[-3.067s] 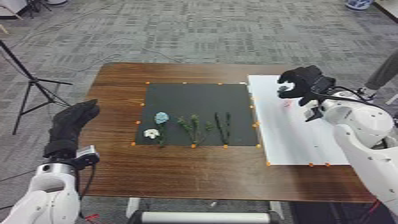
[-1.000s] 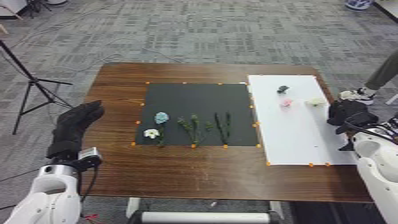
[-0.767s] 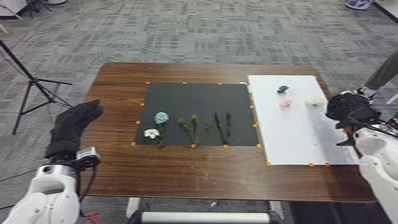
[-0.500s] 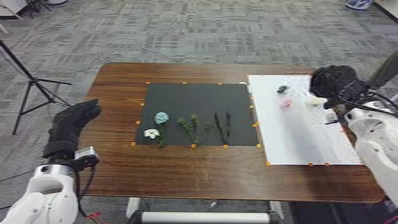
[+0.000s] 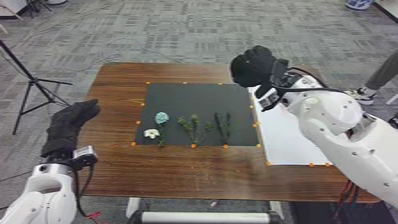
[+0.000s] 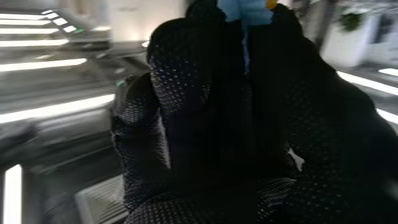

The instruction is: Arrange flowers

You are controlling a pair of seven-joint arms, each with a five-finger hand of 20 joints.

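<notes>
the right hand [image 5: 258, 66] is over the table's far side, by the seam of the dark mat [image 5: 178, 100] and white sheet [image 5: 289, 140], its fingers narrowed on a light blue thing [image 6: 242, 11]. the left hand [image 5: 69, 122], fingers loose, is at the table's left edge. a blue flower [image 5: 162, 118], white flower [image 5: 151, 133], leafy sprigs [image 5: 189, 124] and dark stems [image 5: 227, 125] lie on the mat's near half.

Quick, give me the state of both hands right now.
Left hand: mostly closed, holding nothing.
Right hand: mostly closed.
</notes>
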